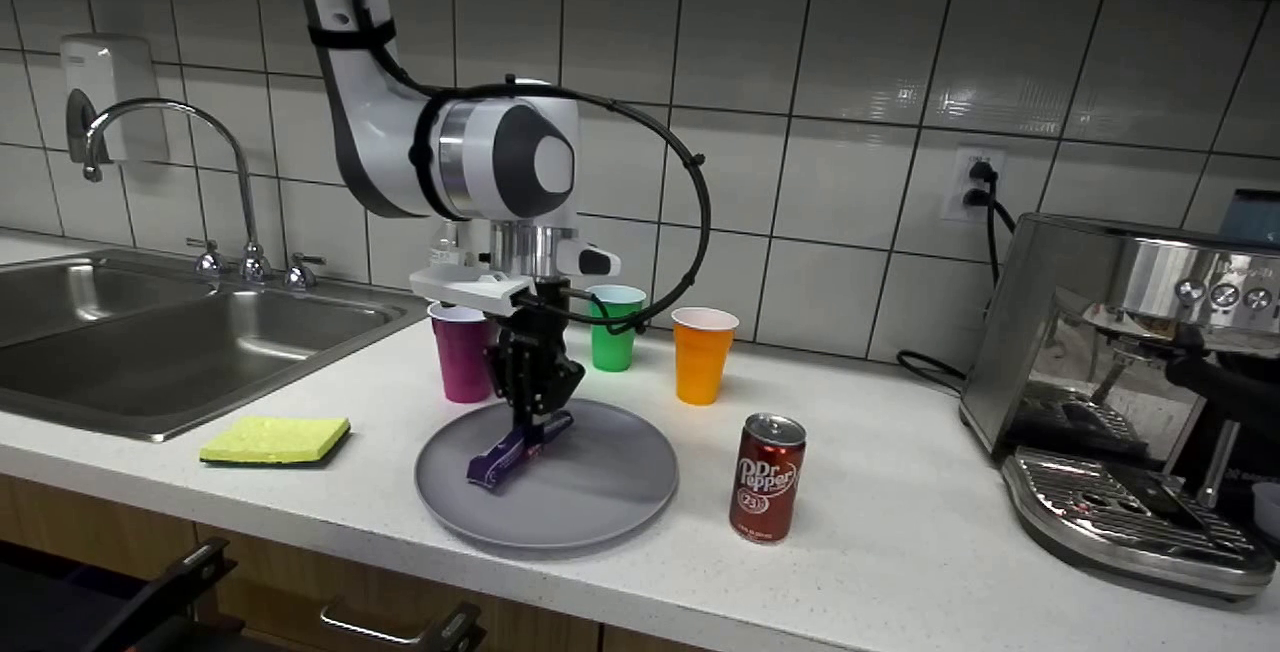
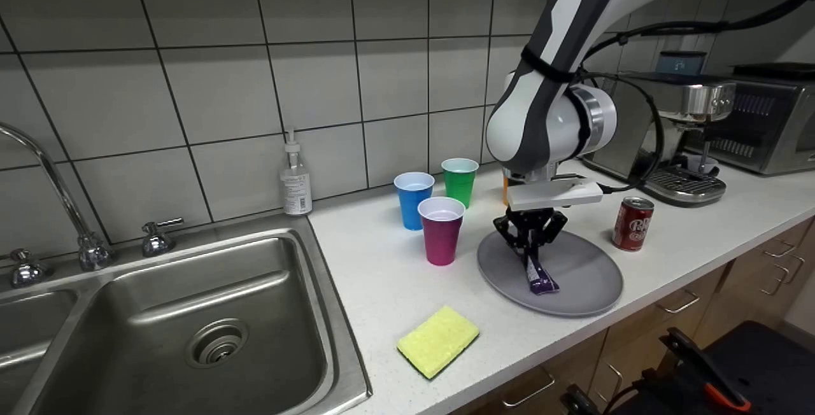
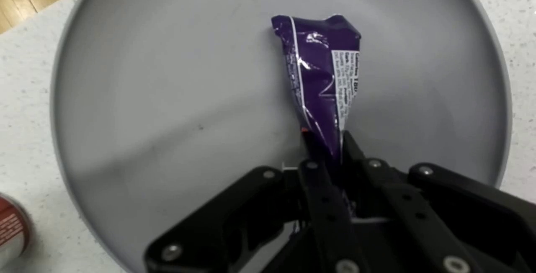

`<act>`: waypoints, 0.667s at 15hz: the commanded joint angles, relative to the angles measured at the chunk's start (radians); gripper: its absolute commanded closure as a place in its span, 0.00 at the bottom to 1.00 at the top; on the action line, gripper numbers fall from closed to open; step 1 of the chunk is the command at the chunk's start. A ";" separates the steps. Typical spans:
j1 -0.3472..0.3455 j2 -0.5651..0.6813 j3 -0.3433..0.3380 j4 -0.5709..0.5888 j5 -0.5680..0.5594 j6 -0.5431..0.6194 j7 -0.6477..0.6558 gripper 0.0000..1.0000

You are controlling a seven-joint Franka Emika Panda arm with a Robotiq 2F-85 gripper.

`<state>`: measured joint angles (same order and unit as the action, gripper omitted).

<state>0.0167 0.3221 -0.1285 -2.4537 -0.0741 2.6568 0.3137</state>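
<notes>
Claw (image 3: pixel 328 145) pinches purple wrapper (image 3: pixel 318 68) mid-length, gray plate (image 1: pixel 620 487) beneath on worktop (image 1: pixel 880 532); red soda can (image 1: pixel 768 480), yellow sponge (image 1: pixel 272 440) at either side.

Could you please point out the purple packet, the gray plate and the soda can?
Purple packet (image 3: pixel 318 72), wrist view: middle of its exposed wrapper.
Gray plate (image 1: pixel 615 492), in an exterior view: its bare upper surface.
Soda can (image 1: pixel 768 482), in an exterior view: middle of its printed side.

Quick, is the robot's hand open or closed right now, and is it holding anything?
Hand: closed, pinching the purple packet over the gray plate.
</notes>
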 commanded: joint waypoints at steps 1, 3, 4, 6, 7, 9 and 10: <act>-0.001 -0.031 -0.003 -0.007 0.009 -0.010 -0.011 0.96; -0.012 -0.058 0.001 -0.010 0.021 -0.022 -0.029 0.96; -0.018 -0.071 0.001 -0.009 0.026 -0.028 -0.036 0.96; -0.031 -0.094 -0.001 0.001 0.039 -0.042 -0.047 0.96; -0.038 -0.103 -0.003 0.006 0.044 -0.046 -0.051 0.96; -0.060 -0.119 -0.007 0.023 0.061 -0.054 -0.061 0.96; -0.070 -0.122 -0.012 0.035 0.069 -0.057 -0.065 0.96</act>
<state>-0.0179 0.2427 -0.1360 -2.4431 -0.0384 2.6503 0.2929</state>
